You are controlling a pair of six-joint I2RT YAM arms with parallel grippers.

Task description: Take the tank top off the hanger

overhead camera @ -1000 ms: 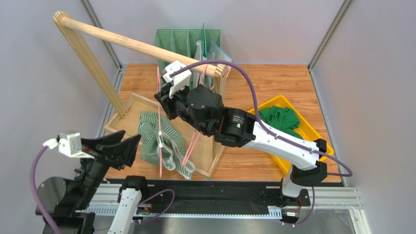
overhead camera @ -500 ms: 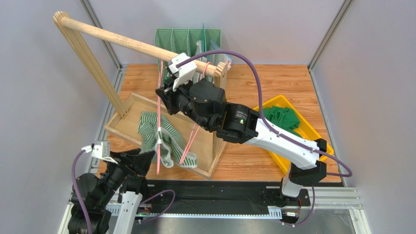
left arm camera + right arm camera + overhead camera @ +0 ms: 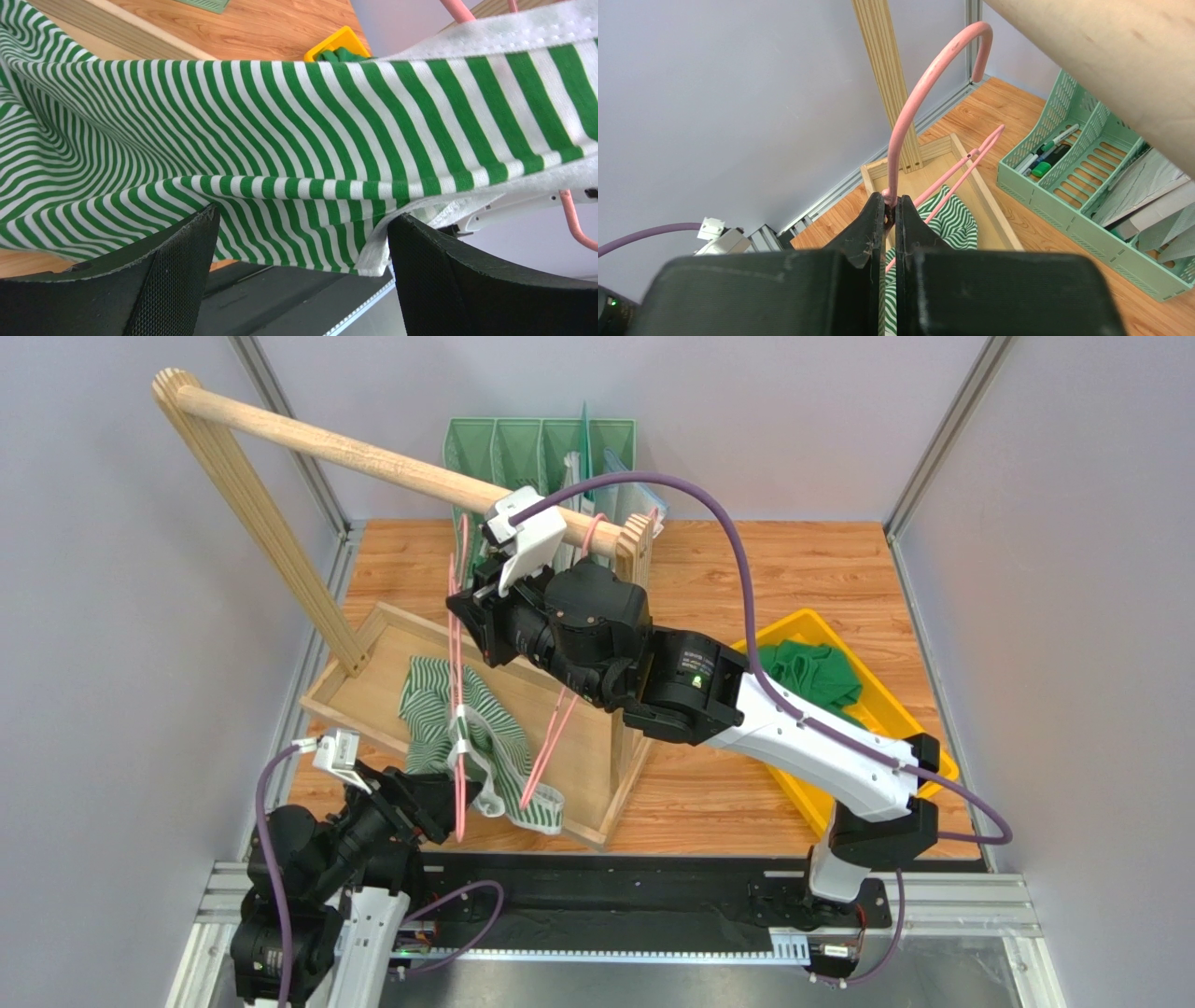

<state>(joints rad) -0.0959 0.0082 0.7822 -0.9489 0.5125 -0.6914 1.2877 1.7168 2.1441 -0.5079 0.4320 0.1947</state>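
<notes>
Your right claw (image 3: 892, 204) is clamped on the pink hanger (image 3: 917, 98) at its neck. Your left claw (image 3: 302, 218) stands wide open, holding nothing — the striped tank top (image 3: 267, 133) hangs on the hanger, just before it.

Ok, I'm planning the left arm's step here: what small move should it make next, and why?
Probably close the left end effector on the side edge of the striped tank top. Its fingers stand open and the fabric's side edge seems to hang between them, while the right end effector is shut on the neck of the pink hanger. A grip there should let the top be pulled off.
</notes>
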